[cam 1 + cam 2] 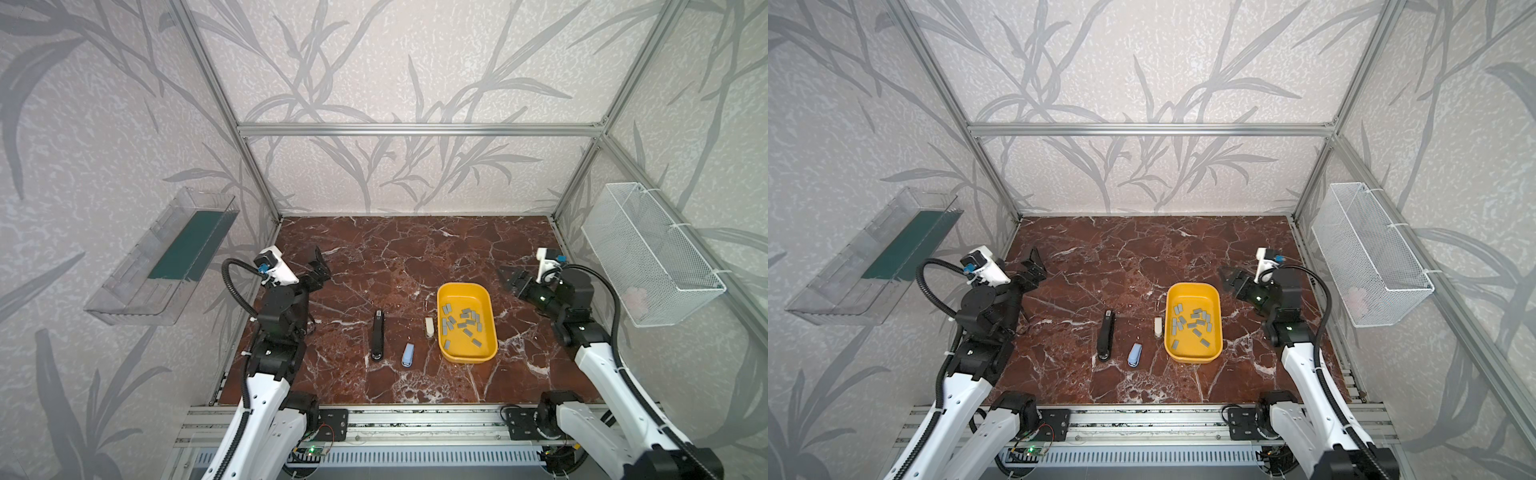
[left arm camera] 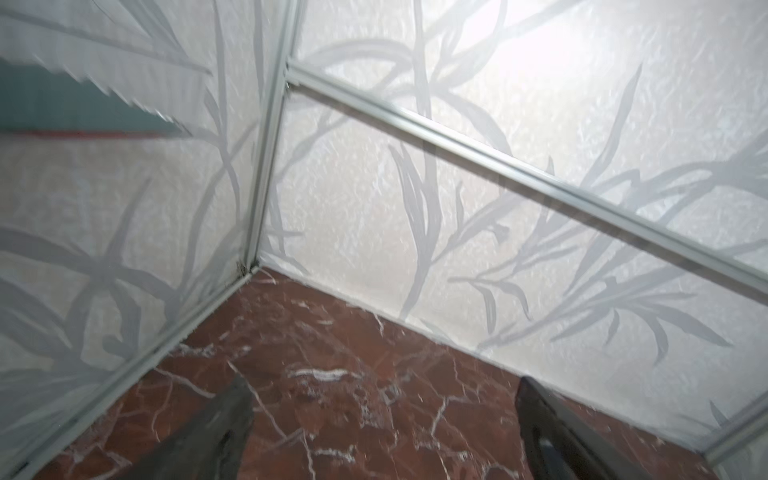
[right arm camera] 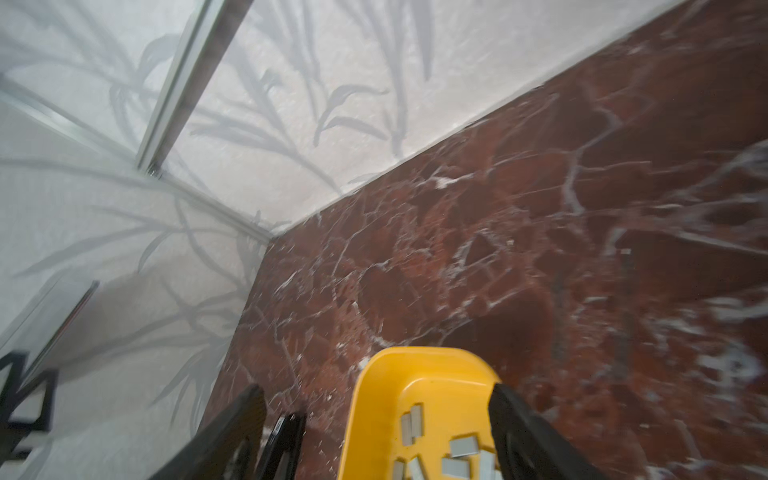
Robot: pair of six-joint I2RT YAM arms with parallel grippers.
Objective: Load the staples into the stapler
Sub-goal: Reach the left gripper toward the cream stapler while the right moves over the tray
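Red-brown veined marble tabletop [image 1: 395, 257] carries everything; a yellow rounded-rectangular plastic tray [image 1: 463, 296] sits right of centre; the left gripper [image 1: 322, 262] hangs over the table's left edge, fingers wide apart, empty; the right gripper [image 1: 508, 277] hangs near the tray's far right corner, fingers likewise apart, empty; a long black stapler [image 1: 377, 334] lies left of the tray; a small pale-blue stapler [image 1: 408, 355] lies near it; a small white stapler [image 1: 429, 327] lies just beside the tray's left wall; the flat grey metal staples [image 1: 464, 322] lie scattered inside the tray.
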